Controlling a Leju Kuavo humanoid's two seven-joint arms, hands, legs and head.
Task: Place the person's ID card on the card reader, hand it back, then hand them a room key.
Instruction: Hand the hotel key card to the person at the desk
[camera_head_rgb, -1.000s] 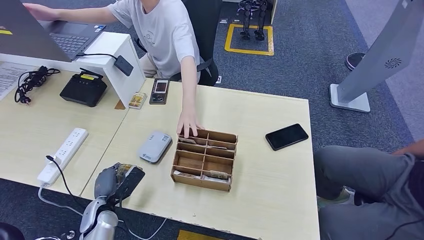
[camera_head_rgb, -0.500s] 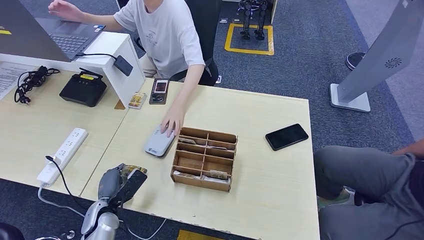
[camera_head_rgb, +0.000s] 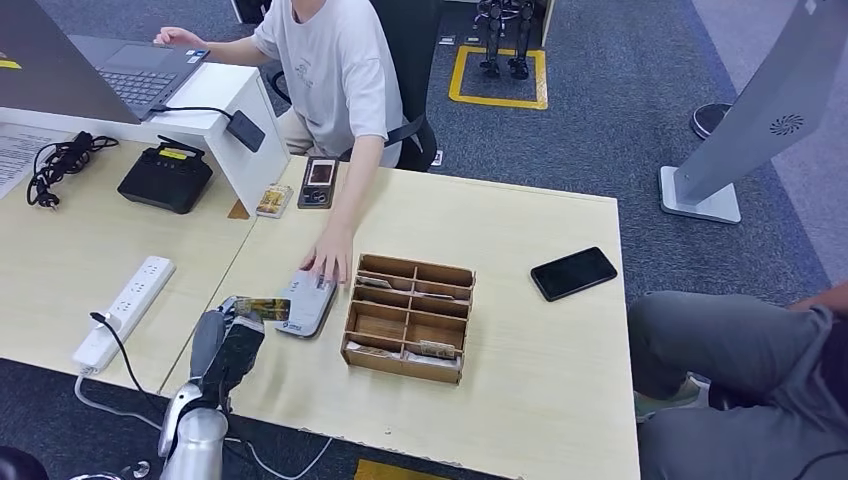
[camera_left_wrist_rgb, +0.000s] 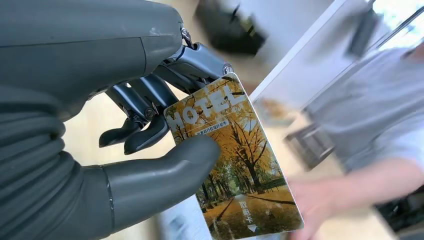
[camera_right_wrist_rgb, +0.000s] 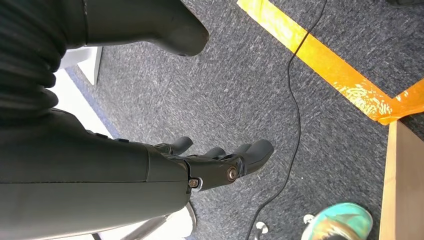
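Note:
My left hand is raised over the table's near left corner and pinches a card between thumb and fingers. In the left wrist view the card is printed with HOTEL and yellow autumn trees, and my thumb presses on its face. The card's far end reaches the near edge of the grey card reader. A person's hand rests on the reader's far side. Right of it is a wooden compartment box with cards in some slots. My right hand hangs over the carpet, fingers apart, holding nothing.
A black phone lies at the table's right. A white power strip, a black device and a laptop are on the left desk. A small handset lies near the seated person. Another person's leg is at right.
My left hand has lifted and carried the card forward to the reader's near edge. The person's hand left the wooden box and came to rest on the reader.

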